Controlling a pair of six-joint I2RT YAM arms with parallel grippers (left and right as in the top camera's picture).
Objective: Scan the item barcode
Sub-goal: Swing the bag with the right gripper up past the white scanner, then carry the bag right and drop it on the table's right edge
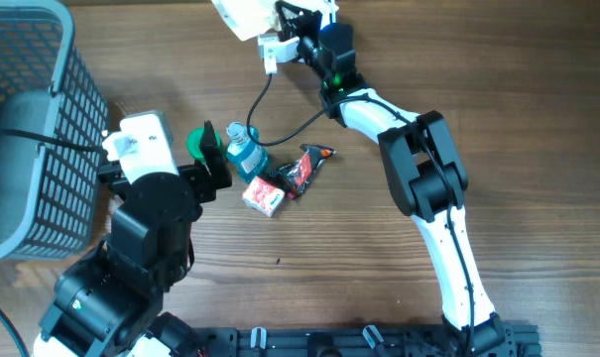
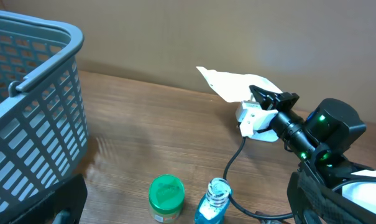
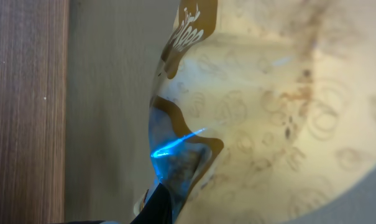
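Note:
My right gripper (image 1: 298,28) is at the table's far edge, shut on a cream snack packet (image 1: 243,16) and holding it off the table. Just below it is my white wrist camera (image 1: 270,52), whose black cable (image 1: 280,131) trails back toward the middle. In the right wrist view the packet (image 3: 268,112) fills the middle and right of the frame, with a blue streak of light (image 3: 175,146) on its folded edge beside my dark fingertip (image 3: 158,205). The left wrist view shows the packet (image 2: 228,84) and that camera (image 2: 253,119). My left gripper (image 1: 213,159) stands wide open and empty.
On the table in front of the left fingers lie a green-lidded jar (image 1: 196,142) (image 2: 166,196) and a blue bottle (image 1: 246,154) (image 2: 214,202). A red and white box (image 1: 265,196) and a black and red packet (image 1: 304,169) lie beside them. A grey basket (image 1: 42,109) (image 2: 32,93) stands at the left.

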